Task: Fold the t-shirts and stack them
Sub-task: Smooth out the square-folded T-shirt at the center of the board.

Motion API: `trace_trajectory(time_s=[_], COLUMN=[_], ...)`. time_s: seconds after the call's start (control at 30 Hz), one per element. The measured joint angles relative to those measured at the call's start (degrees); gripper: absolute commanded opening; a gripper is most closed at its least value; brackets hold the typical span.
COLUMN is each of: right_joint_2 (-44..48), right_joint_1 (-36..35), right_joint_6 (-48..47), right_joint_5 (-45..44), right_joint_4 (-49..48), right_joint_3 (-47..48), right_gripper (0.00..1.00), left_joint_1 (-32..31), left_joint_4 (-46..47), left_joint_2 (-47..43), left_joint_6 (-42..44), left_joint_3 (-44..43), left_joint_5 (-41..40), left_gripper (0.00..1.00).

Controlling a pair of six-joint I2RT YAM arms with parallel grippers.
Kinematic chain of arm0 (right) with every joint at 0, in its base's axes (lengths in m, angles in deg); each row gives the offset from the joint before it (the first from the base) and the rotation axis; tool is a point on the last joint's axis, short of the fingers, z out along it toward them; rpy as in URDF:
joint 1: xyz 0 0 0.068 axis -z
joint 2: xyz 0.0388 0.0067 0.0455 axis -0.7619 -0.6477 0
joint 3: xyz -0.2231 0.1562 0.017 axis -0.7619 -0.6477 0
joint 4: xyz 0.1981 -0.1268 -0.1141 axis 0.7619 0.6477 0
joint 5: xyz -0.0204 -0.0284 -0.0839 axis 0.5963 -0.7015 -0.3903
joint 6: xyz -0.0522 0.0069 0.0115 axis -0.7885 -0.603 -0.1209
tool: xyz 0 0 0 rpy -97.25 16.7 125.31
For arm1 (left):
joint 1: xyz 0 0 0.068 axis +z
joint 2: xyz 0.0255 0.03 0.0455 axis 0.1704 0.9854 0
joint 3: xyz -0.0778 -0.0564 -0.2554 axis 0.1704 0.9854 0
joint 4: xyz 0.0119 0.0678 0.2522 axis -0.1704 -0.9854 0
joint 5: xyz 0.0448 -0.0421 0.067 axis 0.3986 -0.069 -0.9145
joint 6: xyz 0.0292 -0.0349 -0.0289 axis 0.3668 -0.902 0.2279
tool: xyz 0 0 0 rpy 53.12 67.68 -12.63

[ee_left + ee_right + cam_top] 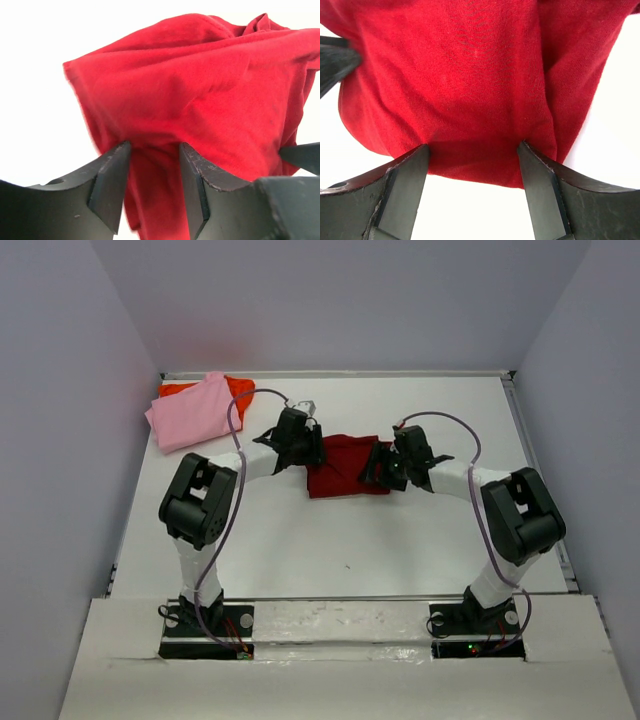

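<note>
Crimson t-shirt [345,465] lies lengthwise left to right.

Both arms were bent inward toward each other, the left gripper [303,447] with fingers [111,182] slightly apart, the right gripper [383,468] with fingers [542,197] wider apart.

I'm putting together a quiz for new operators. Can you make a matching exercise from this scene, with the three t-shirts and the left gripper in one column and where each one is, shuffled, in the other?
Things
1. crimson t-shirt
2. pink t-shirt
3. orange-red t-shirt
4. left gripper

Places
A. far-left corner, mostly under another shirt
B. at the crimson shirt's left side, straddling its cloth
C. middle of the table
D. far-left corner, on top of another shirt

Pairs: 1-C, 2-D, 3-A, 4-B
</note>
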Motion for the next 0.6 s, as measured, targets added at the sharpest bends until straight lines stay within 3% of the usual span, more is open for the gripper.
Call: trace_trajectory(time_s=[0.37,0.6], right_joint_2=[1.3,-5.3], right_joint_1=[0.0,0.0], right_joint_6=[-2.3,-3.6], right_joint_5=[-2.1,-4.8], right_joint_4=[8.7,8.7], right_joint_3=[10.3,22.6], right_gripper=[0.78,0.78], left_joint_1=[0.0,-1.2], left_joint_4=[-2.9,-2.1], left_joint_2=[-16.8,-18.4], left_joint_6=[0.7,0.7], left_joint_3=[1.6,4.5], left_joint_5=[-2.2,-1.9], left_gripper=[0.55,0.55])
